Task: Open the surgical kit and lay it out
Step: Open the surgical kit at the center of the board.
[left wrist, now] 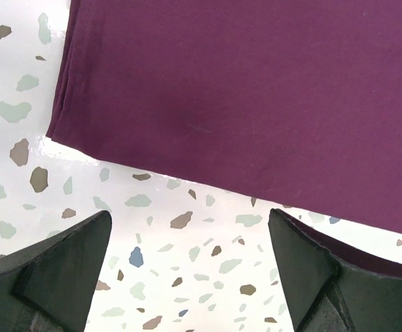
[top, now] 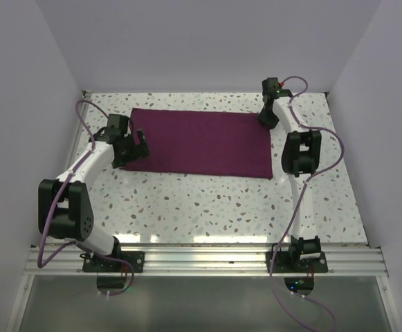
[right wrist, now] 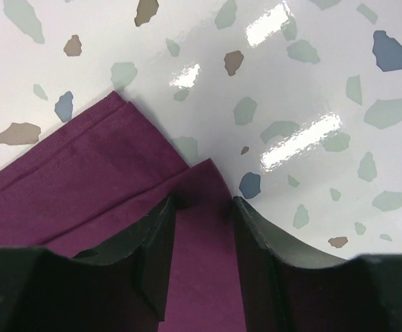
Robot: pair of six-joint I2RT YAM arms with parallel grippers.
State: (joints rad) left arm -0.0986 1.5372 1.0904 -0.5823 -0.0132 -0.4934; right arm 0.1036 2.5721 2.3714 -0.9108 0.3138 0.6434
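The surgical kit's dark purple cloth wrap lies flat on the speckled table; no steel tray or tools show. My left gripper is wide open and empty just off the cloth's near left corner, with bare table between its fingers. My right gripper is at the cloth's far right corner. In the right wrist view its fingers stand a narrow gap apart, and a corner flap of the cloth lies between them, offset from the layers beneath.
White walls close in the table at the left, back and right. The arm bases sit on a metal rail at the near edge. Purple cables loop beside each arm.
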